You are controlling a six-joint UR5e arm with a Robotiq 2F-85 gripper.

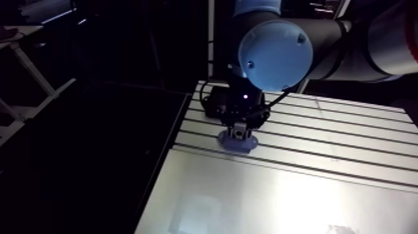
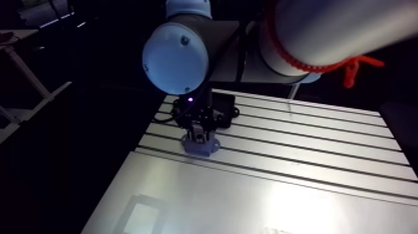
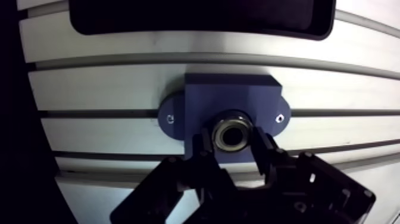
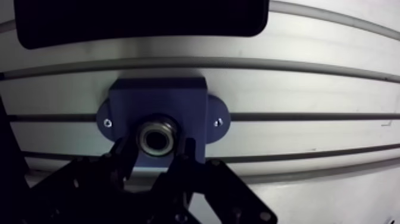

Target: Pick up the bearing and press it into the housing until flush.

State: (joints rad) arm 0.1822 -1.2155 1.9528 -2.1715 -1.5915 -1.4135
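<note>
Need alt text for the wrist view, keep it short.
The gripper is shut on a metal bearing that sits in the bore of a blue housing with two mounting ears. The housing rests on the slotted aluminium table, with a black object with rounded corners ahead of it.

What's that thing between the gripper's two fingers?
The bearing, a metal ring, clamped in the gripper at the blue housing; the wrist view shows it.
</note>
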